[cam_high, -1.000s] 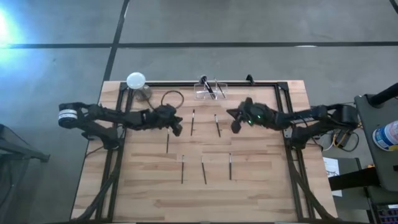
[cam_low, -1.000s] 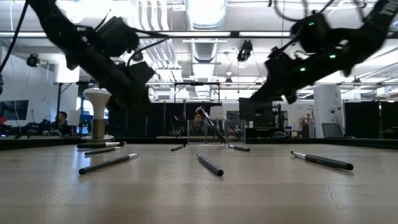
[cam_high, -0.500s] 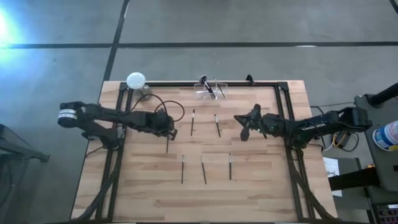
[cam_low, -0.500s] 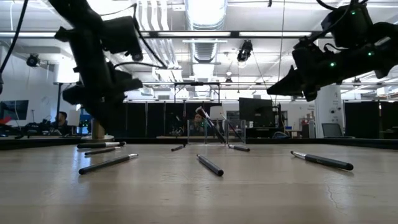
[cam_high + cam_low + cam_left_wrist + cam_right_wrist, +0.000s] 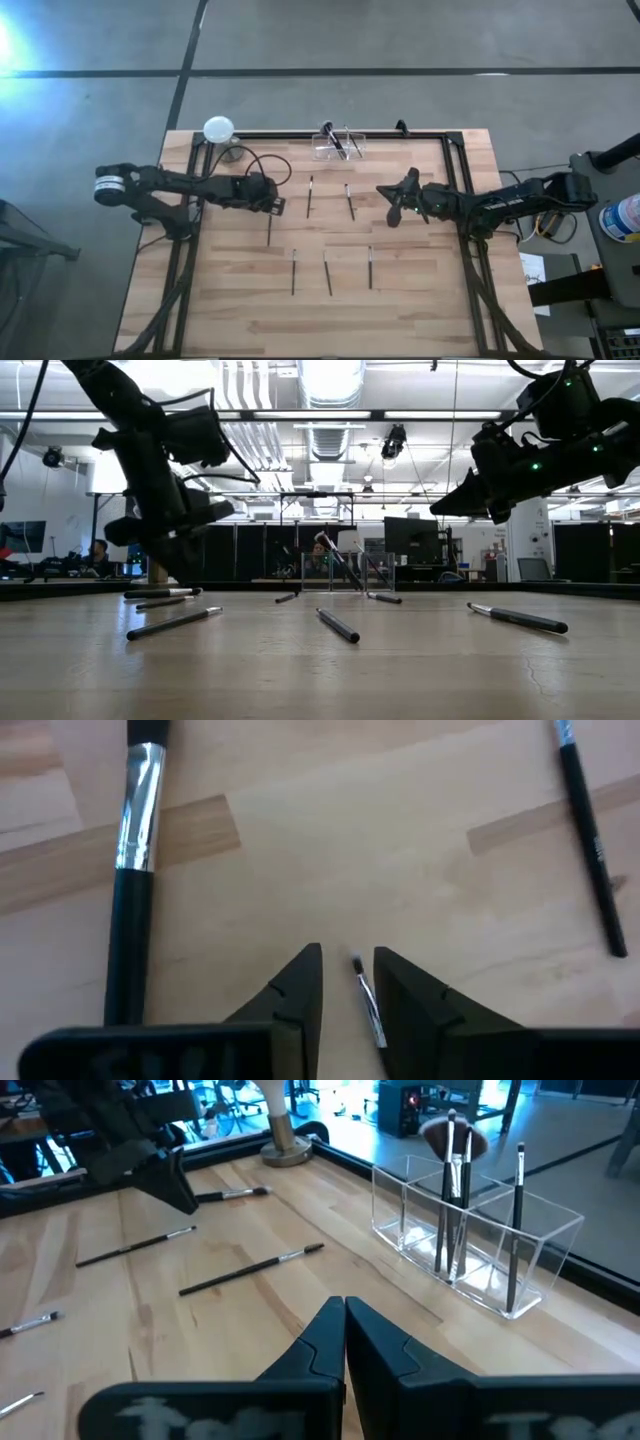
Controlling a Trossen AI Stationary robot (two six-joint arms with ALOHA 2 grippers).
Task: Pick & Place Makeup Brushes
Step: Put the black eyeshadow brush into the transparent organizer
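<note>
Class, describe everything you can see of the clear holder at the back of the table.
The clear holder is a see-through, plastic-looking box split into compartments, open on top, standing upright on the wooden table near its back edge. Several brushes stand in it, handles down, one with a wide fluffy head. Neither pincer touches it.
</note>
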